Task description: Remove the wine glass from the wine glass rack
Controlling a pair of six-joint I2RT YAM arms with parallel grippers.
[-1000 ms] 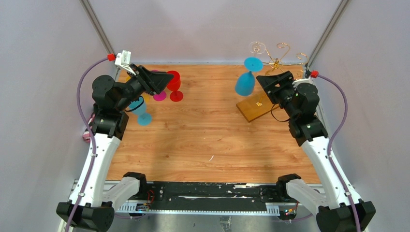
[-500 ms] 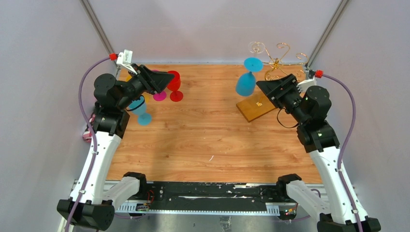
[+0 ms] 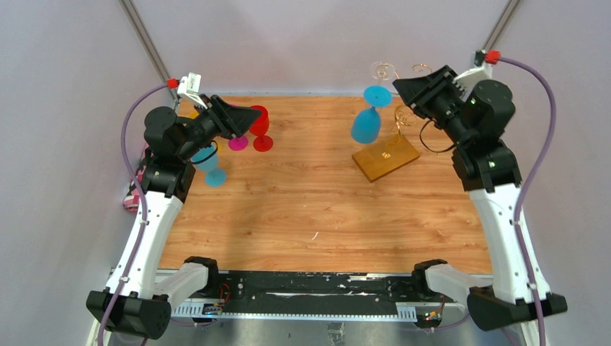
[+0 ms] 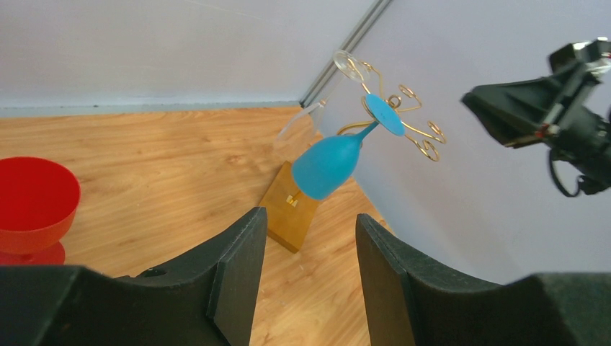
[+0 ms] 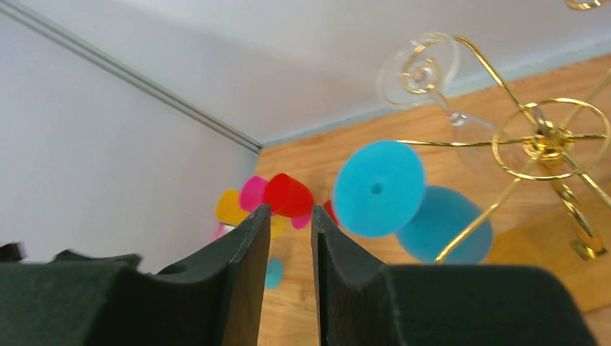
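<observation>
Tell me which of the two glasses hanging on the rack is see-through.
The clear wine glass on the wine glass rack, nearer the back wall; the blue wine glass beside it is opaque.

Right hand (image 3: 405, 86) rises from about the blue wine glass's bowl level up to scroll-arm level, now near the blue wine glass (image 3: 366, 124) foot; right arm stretches taller.

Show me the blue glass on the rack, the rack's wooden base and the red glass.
Blue glass (image 3: 366, 127), top view, its bowl.
Wooden base (image 3: 372, 167), top view, top face.
Red glass (image 3: 261, 119), top view, its bowl.
</observation>
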